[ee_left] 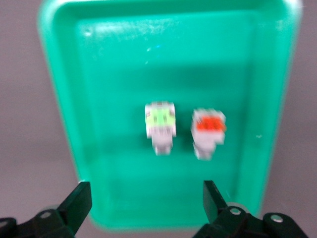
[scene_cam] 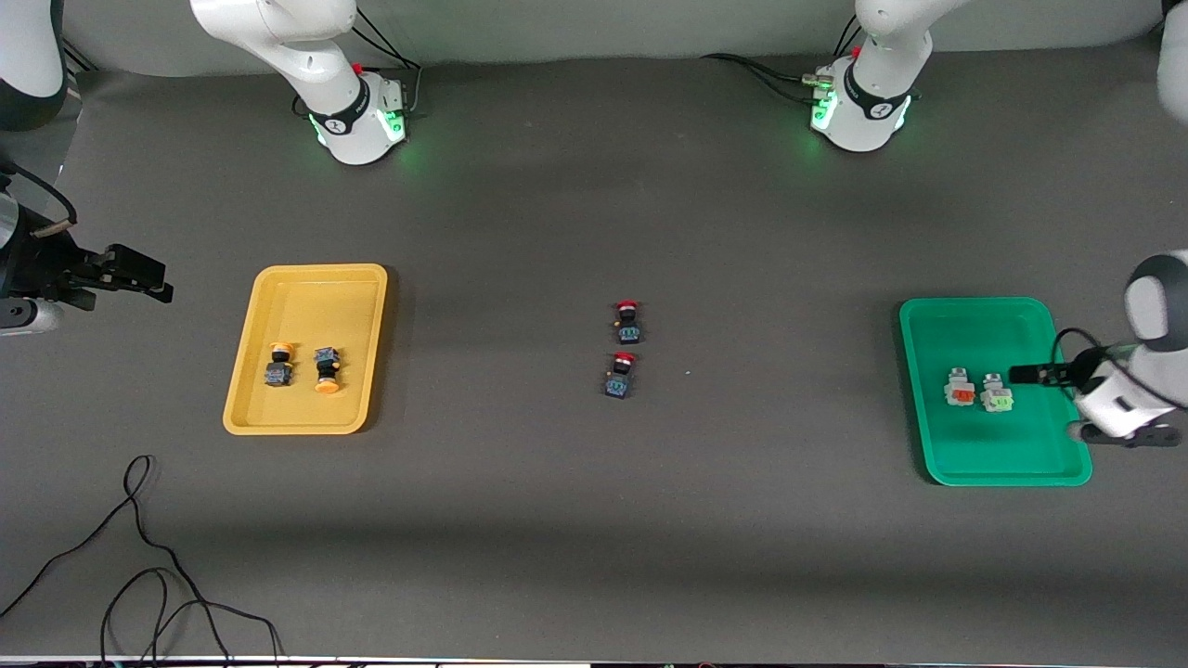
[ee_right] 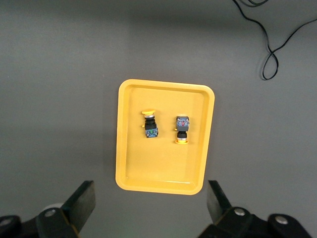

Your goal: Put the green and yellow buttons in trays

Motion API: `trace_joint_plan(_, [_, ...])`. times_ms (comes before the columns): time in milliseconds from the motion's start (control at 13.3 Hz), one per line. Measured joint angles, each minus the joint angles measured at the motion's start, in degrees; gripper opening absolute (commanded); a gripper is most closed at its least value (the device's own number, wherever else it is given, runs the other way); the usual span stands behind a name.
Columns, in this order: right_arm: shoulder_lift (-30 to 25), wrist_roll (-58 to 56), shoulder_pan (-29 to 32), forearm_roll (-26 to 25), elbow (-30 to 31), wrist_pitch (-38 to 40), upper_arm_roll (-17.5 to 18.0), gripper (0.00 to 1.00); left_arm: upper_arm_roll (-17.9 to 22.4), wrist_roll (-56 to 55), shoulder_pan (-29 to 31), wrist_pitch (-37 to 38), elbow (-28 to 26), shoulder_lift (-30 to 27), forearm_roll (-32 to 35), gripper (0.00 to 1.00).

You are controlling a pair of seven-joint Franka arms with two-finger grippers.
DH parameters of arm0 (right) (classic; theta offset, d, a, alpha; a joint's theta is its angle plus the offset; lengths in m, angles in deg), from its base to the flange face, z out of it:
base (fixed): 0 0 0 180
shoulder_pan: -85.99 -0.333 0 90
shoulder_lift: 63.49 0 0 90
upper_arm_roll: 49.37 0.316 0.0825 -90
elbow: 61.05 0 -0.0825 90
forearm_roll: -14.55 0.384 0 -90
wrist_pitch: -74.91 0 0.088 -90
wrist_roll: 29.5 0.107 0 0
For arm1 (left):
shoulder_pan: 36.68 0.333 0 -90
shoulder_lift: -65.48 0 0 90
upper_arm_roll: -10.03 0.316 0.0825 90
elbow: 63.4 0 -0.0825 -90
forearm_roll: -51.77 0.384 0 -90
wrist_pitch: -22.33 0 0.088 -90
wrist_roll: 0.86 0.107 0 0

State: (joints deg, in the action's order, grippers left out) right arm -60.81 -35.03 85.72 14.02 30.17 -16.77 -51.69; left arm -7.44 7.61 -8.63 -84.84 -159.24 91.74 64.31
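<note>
Grey tabletop: left gripper [ee_left: 143,201] spread wide w/ nothing held over green tray [scene_cam: 928,390]; right gripper [ee_right: 148,203] likewise over table.

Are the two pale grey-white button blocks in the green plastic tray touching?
Apart. The left wrist view shows green tray floor between the green-faced block and the orange-faced block.

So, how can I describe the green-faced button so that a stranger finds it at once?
Look at the green tray at the left arm's end of the table. Two pale grey-white buttons lie in it side by side. The green-faced button is the one closer to the left gripper; its neighbour has an orange face.
</note>
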Motion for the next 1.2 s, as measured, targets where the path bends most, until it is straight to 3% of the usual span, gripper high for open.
trace_joint_plan(225, [0.00,0.23,0.00,0.18,-0.14,0.00,0.00,1.00,-3.48,0.00,-0.07,15.29,6.01,-7.48,-0.52,1.00])
trace_joint_plan(526, [0.00,0.34,0.00,0.23,-0.40,0.02,0.00,1.00,-8.04,0.00,-0.13,29.07,16.72,-9.50,-0.97,1.00])
trace_joint_plan(826, [0.03,0.35,0.01,0.23,-0.44,0.02,-0.01,1.00,-9.59,0.03,-0.13,32.54,22.65,-9.50,-1.63,1.00])
trace_joint_plan(1202, [0.03,0.36,0.05,0.23,-0.50,0.02,-0.21,1.00,-11.18,0.03,-0.17,33.11,22.98,-9.46,-1.80,1.00])
